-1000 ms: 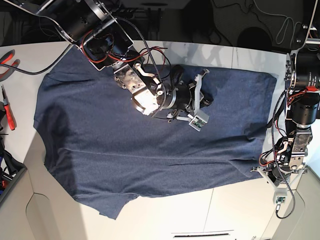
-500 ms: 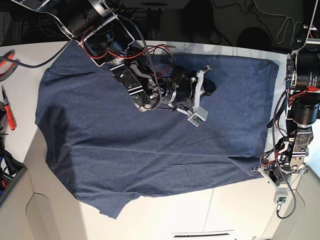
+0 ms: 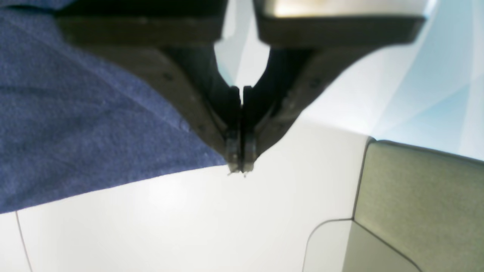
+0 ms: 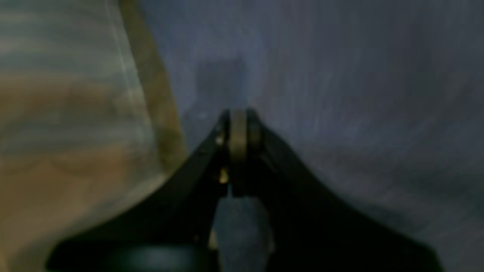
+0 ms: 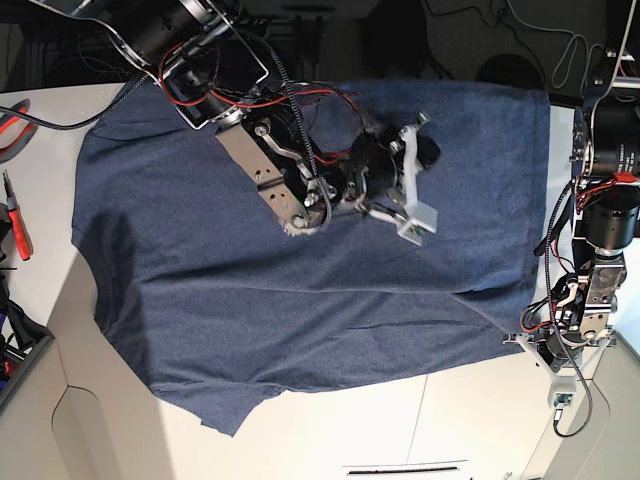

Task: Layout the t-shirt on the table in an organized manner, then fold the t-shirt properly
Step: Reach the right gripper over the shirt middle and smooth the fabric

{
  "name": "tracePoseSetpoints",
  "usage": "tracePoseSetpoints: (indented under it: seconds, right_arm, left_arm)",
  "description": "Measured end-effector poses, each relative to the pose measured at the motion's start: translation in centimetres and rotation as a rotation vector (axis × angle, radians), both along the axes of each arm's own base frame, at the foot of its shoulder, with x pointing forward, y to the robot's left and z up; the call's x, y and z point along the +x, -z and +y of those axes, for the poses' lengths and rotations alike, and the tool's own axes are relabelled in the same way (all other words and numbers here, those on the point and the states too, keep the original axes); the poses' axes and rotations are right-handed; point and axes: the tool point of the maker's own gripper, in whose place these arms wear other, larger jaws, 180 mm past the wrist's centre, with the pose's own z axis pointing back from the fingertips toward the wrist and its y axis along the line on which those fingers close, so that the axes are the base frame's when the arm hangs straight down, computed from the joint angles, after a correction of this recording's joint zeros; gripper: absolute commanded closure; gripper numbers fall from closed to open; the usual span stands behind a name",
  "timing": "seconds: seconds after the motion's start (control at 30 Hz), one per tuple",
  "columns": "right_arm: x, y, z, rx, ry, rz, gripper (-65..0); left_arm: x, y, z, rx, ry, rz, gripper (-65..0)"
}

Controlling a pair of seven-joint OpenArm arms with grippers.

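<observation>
The navy t-shirt [image 5: 250, 300] lies spread over the white table [image 5: 450, 420], plain side up, with no lettering showing. My right gripper [image 5: 428, 152] reaches from the far left over the shirt's far right part. In the blurred right wrist view it [image 4: 238, 121] is shut, pinching the t-shirt [image 4: 340, 94]. My left gripper [image 5: 520, 340] sits low at the shirt's near right corner. In the left wrist view it [image 3: 239, 166] is shut, its tips meeting the t-shirt [image 3: 75, 132] edge on the table [image 3: 189, 226]. A taut crease runs from that corner into the cloth.
Red-handled tools [image 5: 15, 215] lie at the table's left edge, above a dark bin [image 5: 12, 350]. Cables and dark equipment [image 5: 500, 50] crowd the far side. A grey-green panel [image 3: 416, 196] borders the table beside the left gripper. A thin dark strip [image 5: 405, 467] lies near the front edge.
My right gripper has moved right and toward the far side, dragging the shirt's far right edge back with it. The left arm and the near right corner have stayed put.
</observation>
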Motion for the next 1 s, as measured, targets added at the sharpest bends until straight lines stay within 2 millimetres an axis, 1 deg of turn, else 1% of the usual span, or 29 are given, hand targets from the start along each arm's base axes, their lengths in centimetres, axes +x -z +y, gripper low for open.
tracePoseSetpoints:
  seconds: [0.1, 0.13, 0.2, 0.27, 0.33, 0.4, 0.47, 0.57, 0.63, 0.7, 0.87, 1.0]
  right_arm:
    - [1.7, -3.5, 1.3, 0.081, 0.006, -0.102, 0.0]
    - [2.4, -4.2, 1.5, 0.100, 0.017, -0.147, 0.0]
    - [4.0, -4.9, 1.8, 0.129, 0.059, -0.249, 0.0]
    - [5.9, -4.6, 1.5, 0.109, 0.122, -0.360, 0.0]
    - [7.5, -4.2, 0.9, 0.077, 0.200, -0.413, 0.0]
    - [8.5, -3.2, 0.1, 0.021, 0.233, -0.449, 0.0]
    - [9.0, -1.5, -1.0, -0.062, 0.248, -0.475, 0.0]
    - [8.9, 1.2, -2.5, -0.160, 0.251, -0.463, 0.0]
    - [8.4, 2.9, -3.3, -0.208, 0.241, -0.441, 0.0]
    - [7.8, 4.2, -3.7, -0.230, 0.237, -0.412, 0.0]
    - [6.9, 4.9, -3.5, -0.226, 0.195, -0.372, 0.0]
    - [4.7, 4.8, -2.6, -0.180, 0.142, -0.254, 0.0]
  left_arm:
    - [0.0, 0.0, 0.0, 0.000, 0.000, -0.001, 0.0]
    - [0.0, 0.0, 0.0, -0.001, 0.004, 0.001, 0.0]
    - [0.0, 0.1, -0.5, -0.011, 0.025, 0.007, 0.0]
    - [0.1, 0.2, -0.7, -0.015, 0.032, 0.008, 0.0]
    - [0.1, 0.2, -0.7, -0.015, 0.032, 0.008, 0.0]
    - [0.0, 0.2, -0.7, -0.015, 0.032, 0.008, 0.0]
    - [0.1, 0.2, -0.7, -0.015, 0.032, 0.007, 0.0]
    - [0.1, 0.2, -0.7, -0.015, 0.032, 0.008, 0.0]
    - [0.1, 0.1, -0.7, -0.015, 0.033, 0.004, 0.0]
    - [0.1, 0.1, -0.7, -0.015, 0.034, 0.000, 0.0]
    - [0.1, 0.1, -0.7, -0.015, 0.035, -0.001, 0.0]
    - [0.1, 0.1, -0.7, -0.014, 0.034, 0.000, 0.0]
